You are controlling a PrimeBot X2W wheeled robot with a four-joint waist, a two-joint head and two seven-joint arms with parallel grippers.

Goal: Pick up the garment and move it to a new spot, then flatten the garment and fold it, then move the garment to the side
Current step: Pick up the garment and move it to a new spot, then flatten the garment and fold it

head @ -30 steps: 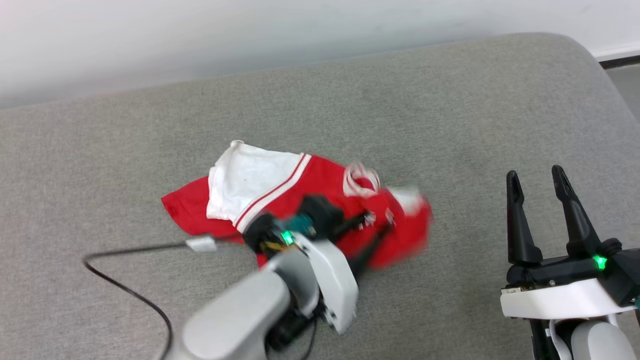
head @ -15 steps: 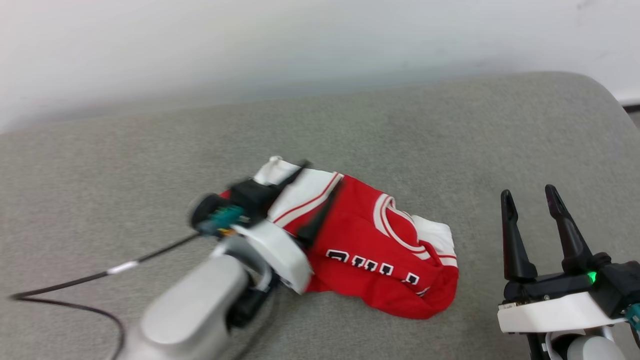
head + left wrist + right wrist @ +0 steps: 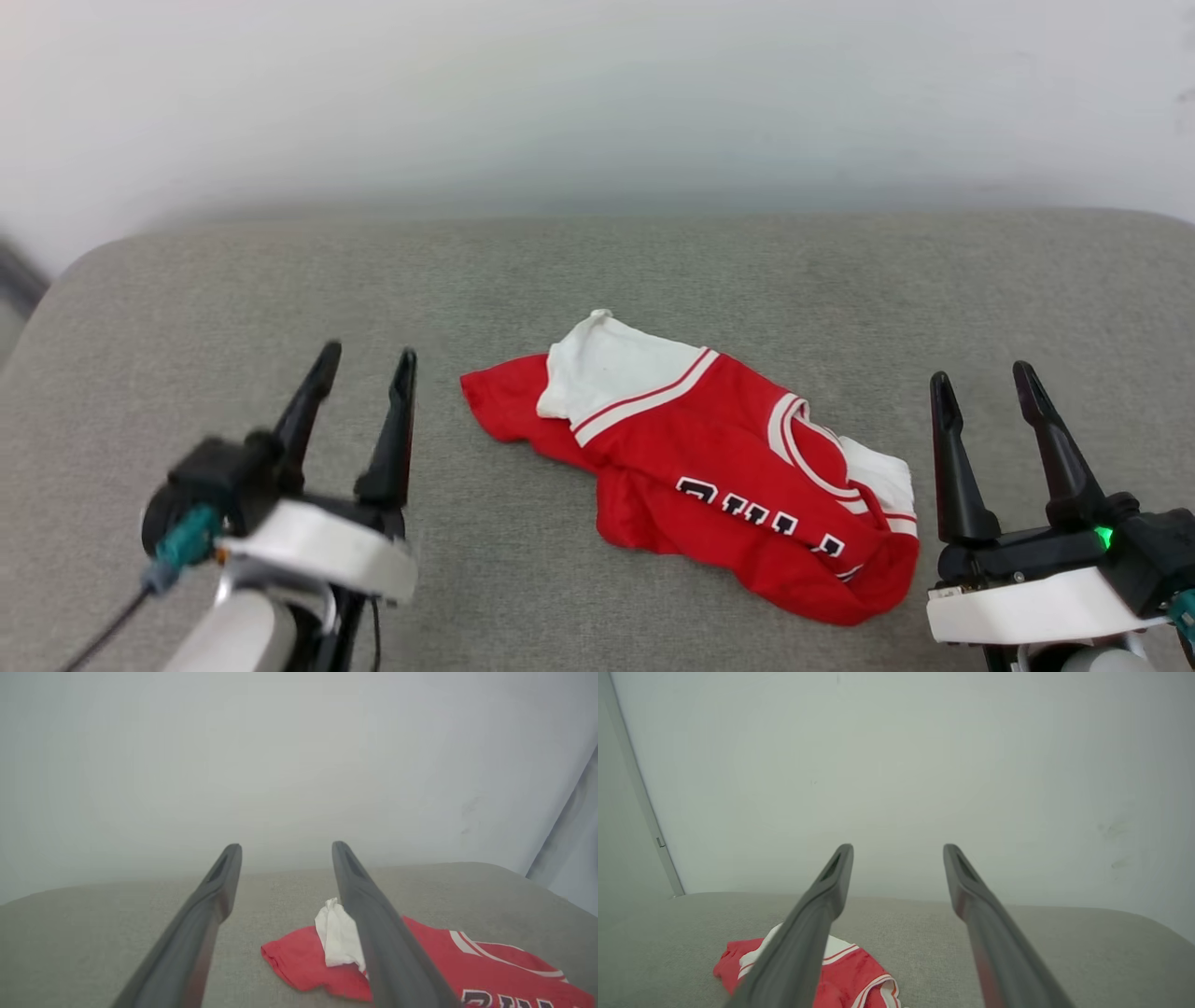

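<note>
Garment [image 3: 691, 467]: crumpled in a loose heap on the grey surface [image 3: 653, 271], one white sleeve [image 3: 607, 373] folded over the red body, black lettering [image 3: 756, 513] partly showing. It lies between my two arms, its bunched end just beside the right pincer [image 3: 980, 372] and its red hem corner [image 3: 481, 392] near the left pincer [image 3: 368, 351]. Both pincers stand with fingers spread, holding nothing and clear of it.

I judge flattening to be the step in hand. To do it well, I would bring each pincer down on an opposite outer edge: the left on the hem corner, the right on the bunched end. I would close on a single layer only, then draw the two grips apart low over the surface until the creases run out. Catching the folded sleeve together with the body would lock the fold in, so I would free that sleeve separately.
</note>
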